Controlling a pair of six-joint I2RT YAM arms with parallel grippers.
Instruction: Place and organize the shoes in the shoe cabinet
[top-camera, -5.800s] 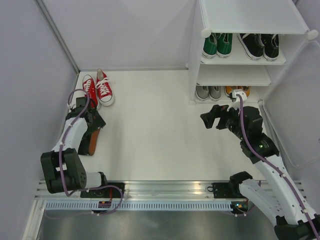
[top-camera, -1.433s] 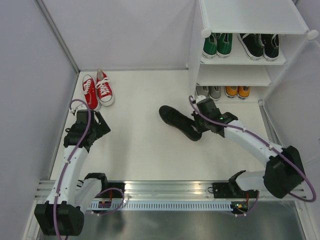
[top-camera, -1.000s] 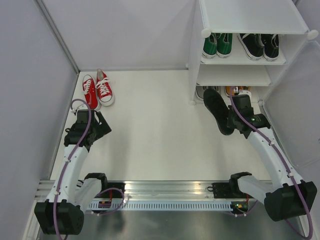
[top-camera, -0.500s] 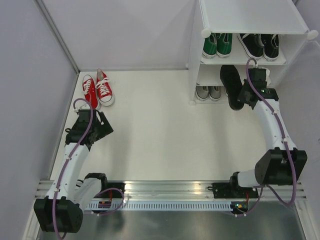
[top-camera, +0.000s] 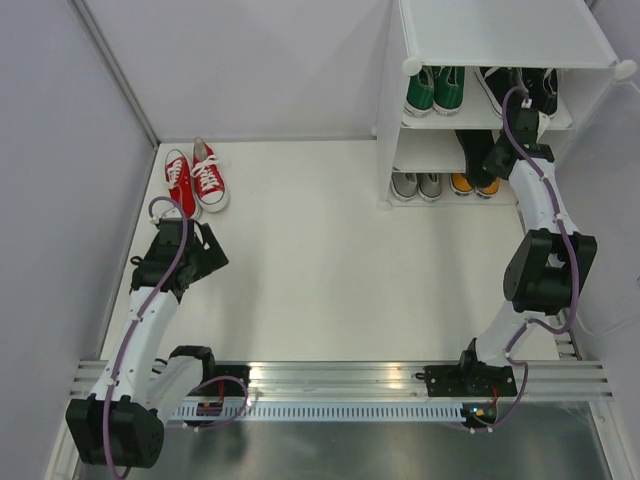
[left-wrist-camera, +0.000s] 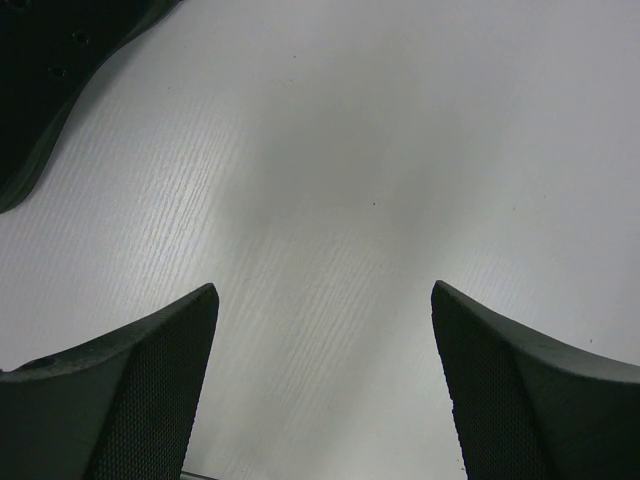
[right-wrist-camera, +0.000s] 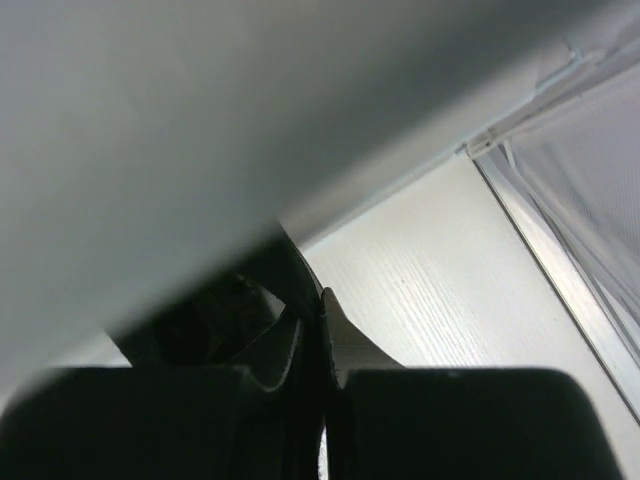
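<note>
The white shoe cabinet (top-camera: 500, 30) stands at the back right. Green shoes (top-camera: 434, 88) and black sneakers (top-camera: 522, 92) sit on its upper tier. Grey shoes (top-camera: 416, 184) and orange shoes (top-camera: 462, 183) are on the bottom tier. My right gripper (top-camera: 488, 160) reaches into the middle tier, shut on the collar of an all-black shoe (top-camera: 470, 147). In the right wrist view the gripper (right-wrist-camera: 322, 305) pinches the shoe's thin black wall (right-wrist-camera: 300, 270) under a shelf. Two red shoes (top-camera: 195, 178) lie at the back left. My left gripper (top-camera: 203, 256) (left-wrist-camera: 322, 292) hangs open over bare floor, in front of the red shoes.
Grey walls close in the left side and the back. A translucent panel (top-camera: 590, 220) stands right of the cabinet. A metal rail (top-camera: 330, 380) runs along the near edge. A dark shape (left-wrist-camera: 55, 70) fills the top left corner of the left wrist view; what it is does not show.
My right arm has swung from mid-floor to the cabinet and lifted the all-black shoe into the middle tier. The left arm has barely moved and stays open.
</note>
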